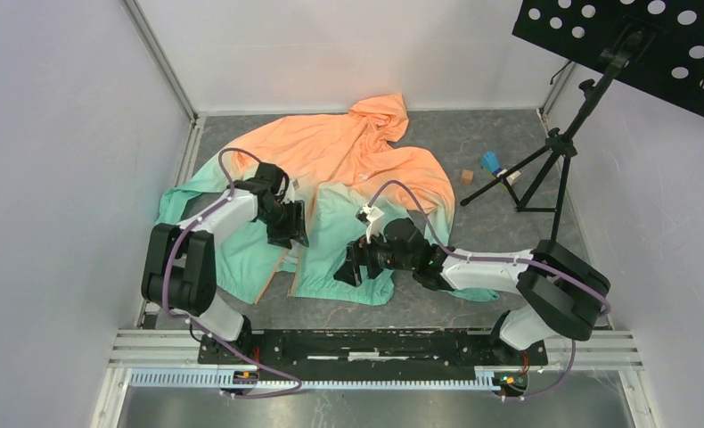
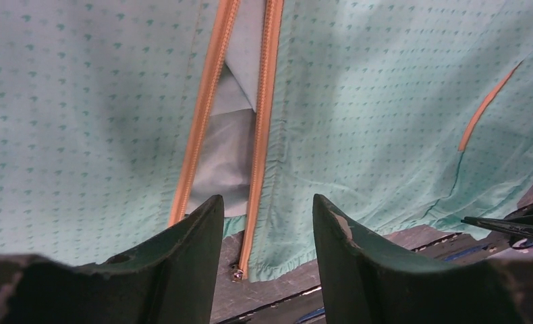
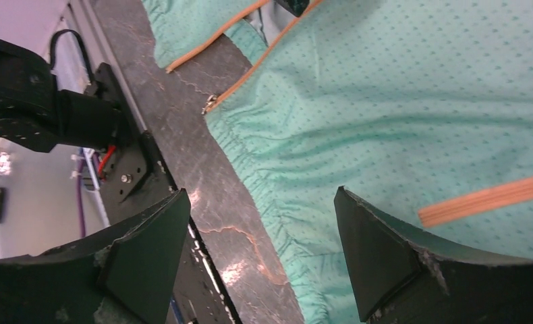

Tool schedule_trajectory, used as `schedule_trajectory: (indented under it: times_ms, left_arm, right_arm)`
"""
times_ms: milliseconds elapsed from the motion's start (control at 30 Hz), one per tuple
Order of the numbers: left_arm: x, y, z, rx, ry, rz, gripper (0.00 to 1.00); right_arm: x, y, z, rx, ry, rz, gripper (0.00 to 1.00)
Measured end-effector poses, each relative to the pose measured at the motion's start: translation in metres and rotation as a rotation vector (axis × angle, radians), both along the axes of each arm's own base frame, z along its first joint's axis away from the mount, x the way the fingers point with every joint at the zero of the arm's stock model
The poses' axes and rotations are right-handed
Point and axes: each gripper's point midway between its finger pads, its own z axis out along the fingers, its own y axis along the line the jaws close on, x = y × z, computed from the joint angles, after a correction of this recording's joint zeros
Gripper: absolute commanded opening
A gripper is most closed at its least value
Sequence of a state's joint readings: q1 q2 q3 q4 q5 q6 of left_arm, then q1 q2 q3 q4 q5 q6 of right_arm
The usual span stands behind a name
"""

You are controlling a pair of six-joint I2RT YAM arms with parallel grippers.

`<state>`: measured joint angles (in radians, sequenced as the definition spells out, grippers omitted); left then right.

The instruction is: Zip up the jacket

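Left gripper (image 2: 265, 202): parted, clasping nothing, hovering low over the bottom of the front zipper (image 2: 262, 101), one finger on either side of the tape that ends in a small metal fitting (image 2: 237, 273). Right gripper (image 3: 260, 196): spread wide and likewise empty, hanging above the gathered hem (image 3: 250, 169) of that same panel, just beside a bare strip of table (image 3: 203, 196).

Probably the lining-up stage, with nothing yet engaged. Best to press the hem flat with the right, pinch squarely at the fitting with the left, and bring the other tape (image 2: 200, 121) alongside before any pull. Worth keeping the grey lining (image 2: 223, 155) out of the gap, since thin cloth like this looks apt to snag and bunch.

Jacket (image 1: 357, 156): spread front up on the table close to the arm bases, mint hem nearest them, orange hood (image 1: 380, 111) toward the far wall. Long axis running near to far, leaning a little rightward at the hood. Front open, the tapes apart at the hem.
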<state>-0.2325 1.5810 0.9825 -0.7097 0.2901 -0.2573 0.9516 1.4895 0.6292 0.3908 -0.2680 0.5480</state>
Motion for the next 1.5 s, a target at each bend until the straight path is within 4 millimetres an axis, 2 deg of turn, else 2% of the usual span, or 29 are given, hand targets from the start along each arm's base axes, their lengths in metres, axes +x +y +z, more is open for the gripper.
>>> schedule_trajectory:
  times_ms: [133, 233, 433, 500, 600, 667, 867, 1033, 1200, 1233, 1300, 1400, 1500]
  left_arm:
    - [-0.002, 0.001, -0.001, 0.003, 0.002, -0.017, 0.59]
    - [-0.004, -0.001, -0.004, 0.006, 0.011, -0.033, 0.58]
    - [-0.011, -0.007, -0.011, 0.01, 0.046, -0.065, 0.49]
    - [-0.013, -0.009, -0.013, 0.014, 0.055, -0.079, 0.43]
    - [-0.017, -0.012, -0.017, 0.018, 0.068, -0.095, 0.28]
    - [-0.019, -0.014, -0.019, 0.021, 0.077, -0.105, 0.27]
    - [-0.02, -0.016, -0.017, 0.027, 0.068, -0.115, 0.12]
    - [-0.017, -0.017, -0.002, 0.012, 0.009, -0.116, 0.02]
    - [-0.016, -0.02, 0.008, 0.002, -0.029, -0.127, 0.02]
    - [-0.016, -0.02, 0.008, 0.001, -0.031, -0.127, 0.09]
    - [-0.016, -0.021, 0.011, 0.001, -0.041, -0.129, 0.36]
    - [-0.014, -0.017, 0.021, 0.019, -0.08, -0.113, 0.5]
    - [-0.01, -0.009, 0.041, 0.046, -0.165, -0.087, 0.51]
  right_arm:
    - [-0.005, 0.009, 0.0, 0.044, 0.031, 0.012, 0.73]
    - [-0.01, 0.016, -0.007, 0.051, 0.059, 0.023, 0.66]
    - [-0.022, 0.03, -0.023, 0.045, 0.11, 0.039, 0.55]
    - [-0.022, 0.037, -0.024, 0.048, 0.117, 0.039, 0.55]
    - [-0.023, 0.046, -0.022, 0.059, 0.118, 0.036, 0.57]
    - [-0.023, 0.052, -0.02, 0.068, 0.114, 0.032, 0.58]
    - [-0.022, 0.057, -0.024, 0.061, 0.115, 0.006, 0.61]
    - [-0.012, 0.064, -0.029, 0.044, 0.128, -0.055, 0.61]
    - [0.002, 0.073, -0.031, 0.012, 0.139, -0.171, 0.62]
    - [0.004, 0.076, -0.031, 0.004, 0.144, -0.193, 0.62]
    - [0.007, 0.08, -0.033, -0.021, 0.152, -0.235, 0.62]
    - [0.009, 0.085, -0.035, -0.063, 0.156, -0.292, 0.61]
    - [0.007, 0.09, -0.031, -0.083, 0.158, -0.339, 0.59]
